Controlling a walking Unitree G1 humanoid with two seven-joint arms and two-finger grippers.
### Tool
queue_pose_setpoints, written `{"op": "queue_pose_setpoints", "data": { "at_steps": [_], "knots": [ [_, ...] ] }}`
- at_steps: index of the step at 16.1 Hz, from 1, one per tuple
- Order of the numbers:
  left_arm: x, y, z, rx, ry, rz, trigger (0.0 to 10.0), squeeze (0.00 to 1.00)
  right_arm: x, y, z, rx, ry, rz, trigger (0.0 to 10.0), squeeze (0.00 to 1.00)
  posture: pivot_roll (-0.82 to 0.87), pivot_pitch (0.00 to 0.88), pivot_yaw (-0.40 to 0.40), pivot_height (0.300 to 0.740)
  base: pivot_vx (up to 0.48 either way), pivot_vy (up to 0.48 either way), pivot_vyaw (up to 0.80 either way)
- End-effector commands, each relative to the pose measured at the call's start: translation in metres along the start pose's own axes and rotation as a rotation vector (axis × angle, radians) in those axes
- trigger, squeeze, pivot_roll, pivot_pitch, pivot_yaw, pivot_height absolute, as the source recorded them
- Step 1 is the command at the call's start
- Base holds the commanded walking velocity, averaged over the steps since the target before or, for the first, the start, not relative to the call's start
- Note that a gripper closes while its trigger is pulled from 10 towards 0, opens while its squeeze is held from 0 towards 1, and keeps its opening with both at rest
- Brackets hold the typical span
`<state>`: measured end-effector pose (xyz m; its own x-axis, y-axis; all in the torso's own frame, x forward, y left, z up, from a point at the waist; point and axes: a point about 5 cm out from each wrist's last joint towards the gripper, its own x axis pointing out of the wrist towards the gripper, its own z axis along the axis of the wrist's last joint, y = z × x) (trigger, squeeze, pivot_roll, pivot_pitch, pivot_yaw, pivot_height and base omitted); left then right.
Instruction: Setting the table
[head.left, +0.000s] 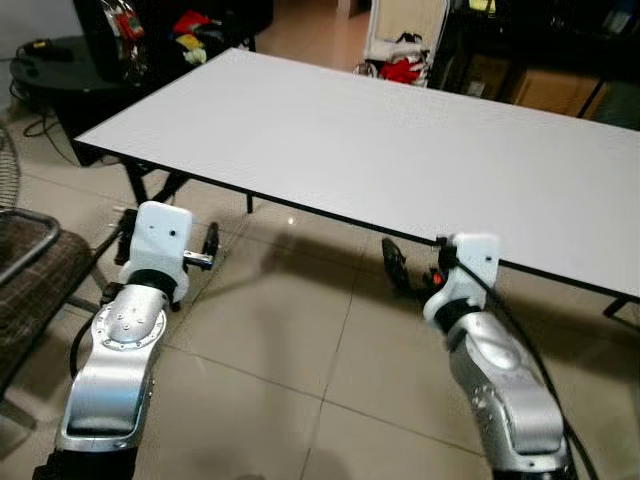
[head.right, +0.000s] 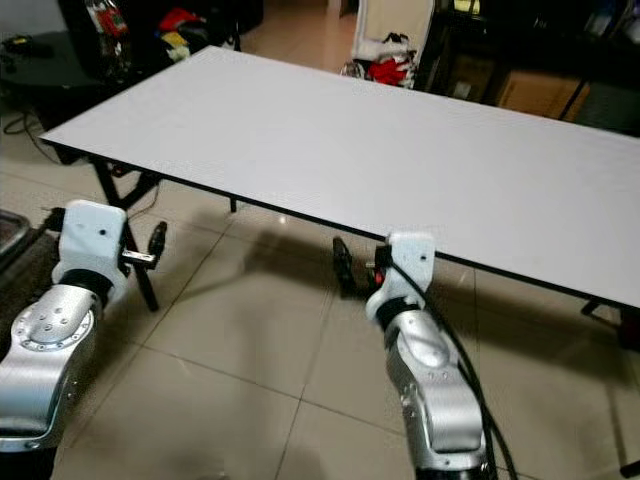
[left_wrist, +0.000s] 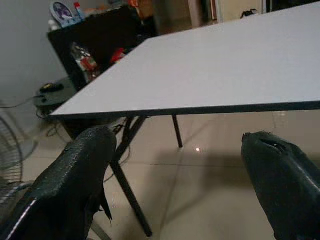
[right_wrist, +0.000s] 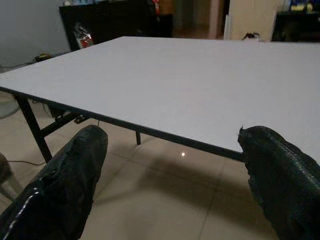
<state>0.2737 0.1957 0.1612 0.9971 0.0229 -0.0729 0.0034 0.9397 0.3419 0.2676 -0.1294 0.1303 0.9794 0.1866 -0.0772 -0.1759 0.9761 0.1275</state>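
Both grippers, left (left_wrist: 175, 190) and right (right_wrist: 170, 185), have their fingers spread wide apart. They hang low, just before the white table (head.left: 400, 150) edge.

No legible text, label, brand, number or sign found. The counter (head.left: 400, 150) top is plain white and unmarked. The packaging on the dark shelf (left_wrist: 100, 35) behind it is too small and blurred to read. The arm housings carry no readable markings
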Motion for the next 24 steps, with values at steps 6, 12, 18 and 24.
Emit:
{"op": "queue_pose_setpoints", "data": {
  "at_steps": [6,12,18,24],
  "knots": [
    [-0.004,0.005,0.008,0.034,-0.042,0.04,10.0,0.0,0.007,0.005,-0.001,-0.008,0.014,0.069,10.0,0.0,0.15,0.0,-0.059,0.74,0.0,-0.188,0.8],
    [-0.007,0.008,0.008,0.047,-0.037,0.048,10.0,0.0,0.012,0.009,-0.003,0.006,0.026,0.111,10.0,0.0,0.17,0.0,-0.063,0.74,0.0,-0.48,0.8],
    [-0.007,0.016,0.013,0.074,-0.05,0.069,10.0,0.0,0.018,0.012,-0.008,0.048,0.032,0.134,10.0,0.0,0.21,0.0,-0.062,0.74,0.0,-0.291,0.8],
    [0.009,0.004,0.017,0.061,-0.047,-0.042,10.0,0.0,0.009,0.004,-0.008,0.181,-0.015,0.011,10.0,0.0,0.15,0.0,0.076,0.74,0.0,0.0,0.13]
  ]
}}
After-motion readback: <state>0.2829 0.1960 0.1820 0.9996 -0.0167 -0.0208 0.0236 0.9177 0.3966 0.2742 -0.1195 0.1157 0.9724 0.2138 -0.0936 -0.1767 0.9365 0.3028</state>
